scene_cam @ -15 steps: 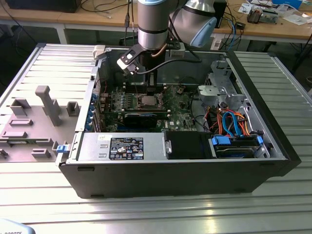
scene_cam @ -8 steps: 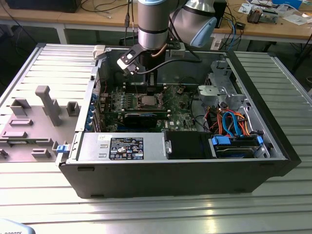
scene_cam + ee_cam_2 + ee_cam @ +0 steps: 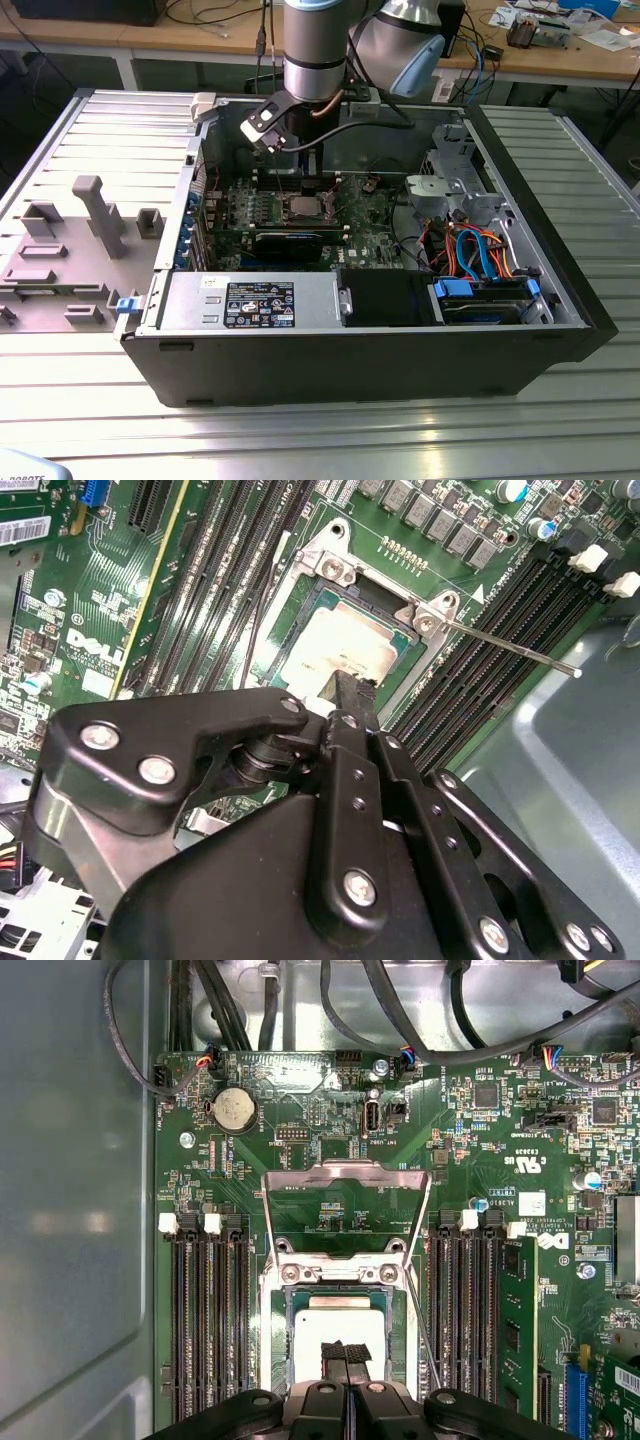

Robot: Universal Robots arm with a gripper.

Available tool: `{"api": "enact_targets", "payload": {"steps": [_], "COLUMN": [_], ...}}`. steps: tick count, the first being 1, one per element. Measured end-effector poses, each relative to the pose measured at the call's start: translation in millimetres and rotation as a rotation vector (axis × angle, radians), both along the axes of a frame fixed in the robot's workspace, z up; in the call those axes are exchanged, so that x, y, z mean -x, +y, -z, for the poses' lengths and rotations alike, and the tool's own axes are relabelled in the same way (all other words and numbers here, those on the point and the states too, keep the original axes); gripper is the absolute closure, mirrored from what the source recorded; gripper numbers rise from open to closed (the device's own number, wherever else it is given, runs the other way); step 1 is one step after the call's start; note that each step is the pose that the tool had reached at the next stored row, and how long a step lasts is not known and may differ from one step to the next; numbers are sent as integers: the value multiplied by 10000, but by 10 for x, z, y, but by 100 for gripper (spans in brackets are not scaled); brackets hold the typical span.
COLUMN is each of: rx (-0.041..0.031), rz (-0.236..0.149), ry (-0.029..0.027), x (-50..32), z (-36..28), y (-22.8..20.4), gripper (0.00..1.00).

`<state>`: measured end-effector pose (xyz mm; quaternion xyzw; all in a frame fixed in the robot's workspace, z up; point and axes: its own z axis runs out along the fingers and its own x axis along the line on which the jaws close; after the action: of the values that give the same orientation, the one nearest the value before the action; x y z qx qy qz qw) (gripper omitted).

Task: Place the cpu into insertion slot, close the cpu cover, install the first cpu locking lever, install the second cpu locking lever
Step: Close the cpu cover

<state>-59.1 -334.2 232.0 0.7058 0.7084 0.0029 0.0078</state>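
The cpu (image 3: 312, 1328) lies flat in the insertion slot (image 3: 272, 1305). Directly over it hangs the end effector (image 3: 345, 1352), fingertips pressed together. The cpu cover (image 3: 345, 1174) stands swung open at the slot's edge, and a thin locking lever (image 3: 510, 650) juts out beside the slot.

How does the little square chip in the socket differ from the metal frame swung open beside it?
The cpu is a solid plate with a pale metal top; the cpu cover is a thin frame with a large window, green board showing through. The cpu lies flat in the insertion slot; the cpu cover is swung open, off the slot. Both are squarish, silver-grey metal.
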Motion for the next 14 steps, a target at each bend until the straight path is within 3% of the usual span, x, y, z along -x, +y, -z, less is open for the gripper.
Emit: {"api": "enact_targets", "payload": {"steps": [7, 14], "rx": [1, 20], "rz": [-1, 3], "ry": [0, 0], "x": [-1, 0], "z": [-31, -128], "y": [2, 3], "gripper": [89, 89]}}
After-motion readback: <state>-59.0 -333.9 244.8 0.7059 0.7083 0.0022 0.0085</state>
